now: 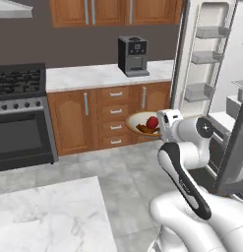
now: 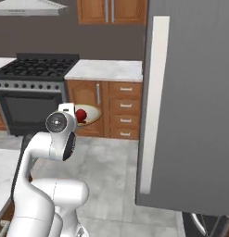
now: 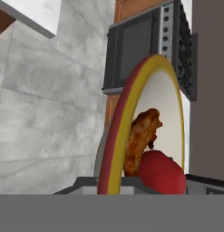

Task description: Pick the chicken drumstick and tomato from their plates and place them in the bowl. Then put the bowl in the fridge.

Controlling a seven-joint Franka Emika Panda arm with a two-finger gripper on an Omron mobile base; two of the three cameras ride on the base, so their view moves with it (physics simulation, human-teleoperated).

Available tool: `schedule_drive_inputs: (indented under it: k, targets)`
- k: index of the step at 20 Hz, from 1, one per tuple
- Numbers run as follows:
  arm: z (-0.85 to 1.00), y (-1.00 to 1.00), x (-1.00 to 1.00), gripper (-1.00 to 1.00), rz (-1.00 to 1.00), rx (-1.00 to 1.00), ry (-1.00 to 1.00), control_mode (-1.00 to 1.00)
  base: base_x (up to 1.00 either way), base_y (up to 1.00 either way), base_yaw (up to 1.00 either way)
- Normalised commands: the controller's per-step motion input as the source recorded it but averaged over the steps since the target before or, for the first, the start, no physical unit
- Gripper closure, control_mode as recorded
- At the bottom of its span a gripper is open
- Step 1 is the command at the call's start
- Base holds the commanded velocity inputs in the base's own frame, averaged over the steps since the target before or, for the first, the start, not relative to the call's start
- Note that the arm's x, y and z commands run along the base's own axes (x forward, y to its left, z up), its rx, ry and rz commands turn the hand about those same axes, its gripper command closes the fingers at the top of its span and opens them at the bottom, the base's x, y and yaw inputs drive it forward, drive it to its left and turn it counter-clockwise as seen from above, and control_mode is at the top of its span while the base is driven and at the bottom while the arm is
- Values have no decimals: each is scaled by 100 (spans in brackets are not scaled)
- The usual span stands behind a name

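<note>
The fingers [image 3: 131,183] clench the near rim of the red-rimmed bowl [image 1: 137,119], held in mid-air before the drawers. Inside lie the glossy red tomato [image 1: 152,121] and browned chicken drumstick [image 3: 141,136], touching. The fridge [image 2: 190,106] stands open alongside.

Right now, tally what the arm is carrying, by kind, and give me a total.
Bowl: 1
Tomato: 1
Chicken drumstick: 1
Total: 3
</note>
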Motion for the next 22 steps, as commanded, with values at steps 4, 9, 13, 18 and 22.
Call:
schedule_drive_inputs:
  k: [4, 9, 13, 18, 22]
  targets:
    - [0, 0, 0, 100, 0, 0, 0, 100, 94, 14, -1]
    - [0, 0, 0, 100, 0, 0, 0, 100, 75, 22, -34]
    - [0, 0, 0, 100, 0, 0, 0, 100, 39, 28, -50]
    - [0, 0, 0, 100, 0, 0, 0, 100, 9, 25, -34]
    - [0, 0, 0, 100, 0, 0, 0, 100, 26, 37, -39]
